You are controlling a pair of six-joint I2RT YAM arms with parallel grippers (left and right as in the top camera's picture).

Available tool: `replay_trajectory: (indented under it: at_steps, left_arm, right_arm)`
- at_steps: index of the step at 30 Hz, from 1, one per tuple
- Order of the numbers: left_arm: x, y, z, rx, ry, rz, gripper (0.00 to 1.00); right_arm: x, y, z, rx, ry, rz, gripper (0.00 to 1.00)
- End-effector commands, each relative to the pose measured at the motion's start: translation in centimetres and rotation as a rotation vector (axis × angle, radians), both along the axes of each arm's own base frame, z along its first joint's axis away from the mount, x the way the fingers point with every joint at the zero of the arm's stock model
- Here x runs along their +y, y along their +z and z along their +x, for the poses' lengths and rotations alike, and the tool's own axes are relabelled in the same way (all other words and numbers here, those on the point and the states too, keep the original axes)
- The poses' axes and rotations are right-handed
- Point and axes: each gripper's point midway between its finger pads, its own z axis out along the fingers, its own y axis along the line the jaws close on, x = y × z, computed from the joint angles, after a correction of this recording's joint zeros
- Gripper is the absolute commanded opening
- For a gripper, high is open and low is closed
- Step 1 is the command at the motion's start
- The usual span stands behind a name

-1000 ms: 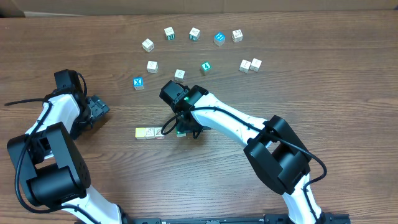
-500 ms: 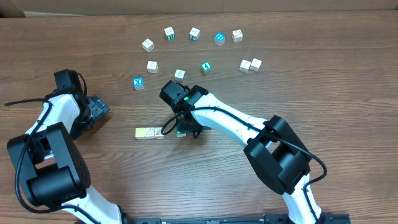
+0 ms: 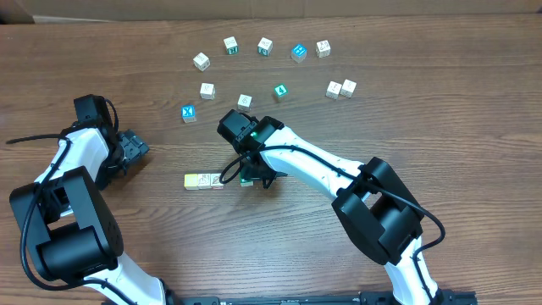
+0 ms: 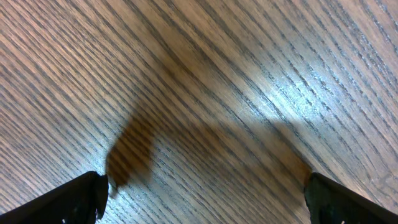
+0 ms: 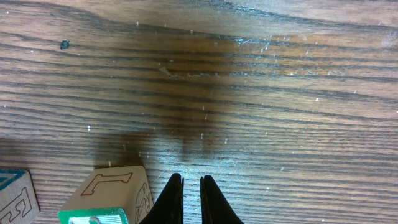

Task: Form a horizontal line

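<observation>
Row of cubes (image 3: 204, 180) lies on table (image 3: 440, 119). My right gripper (image 3: 257, 180) sits just right of it; scattered cubes (image 3: 265, 46) behind; my left gripper (image 3: 136, 150) left.

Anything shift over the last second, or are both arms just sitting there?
Nothing visibly changed. The right gripper stays put with its jaws shut and empty beside the green L cube. The left gripper stays wide open over the bare table. The short row and the loose cubes lie where they were.
</observation>
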Motion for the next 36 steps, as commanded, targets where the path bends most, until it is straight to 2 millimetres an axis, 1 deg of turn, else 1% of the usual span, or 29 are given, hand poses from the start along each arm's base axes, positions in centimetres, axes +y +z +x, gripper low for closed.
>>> replay_trajectory:
  at_steps: [1,6,12,36]
  left_arm:
    - [-0.4,-0.8,-0.5,0.03,-0.004,-0.004,0.99]
    - [-0.4,-0.8,-0.5,0.03,-0.004,-0.004,0.99]
    - [-0.4,-0.8,-0.5,0.03,-0.004,-0.004,0.99]
    - [-0.3,-0.8,-0.5,0.03,-0.004,-0.004,0.99]
  right_arm:
    - [-0.1,1.0,0.2,-0.023,-0.006,0.01,0.08]
    - [-0.1,1.0,0.2,-0.023,-0.007,0.01,0.08]
    - [-1.1,1.0,0.5,-0.036,-0.017,-0.03,0.08]
    - [-1.2,1.0,0.5,-0.032,-0.019,-0.029,0.08]
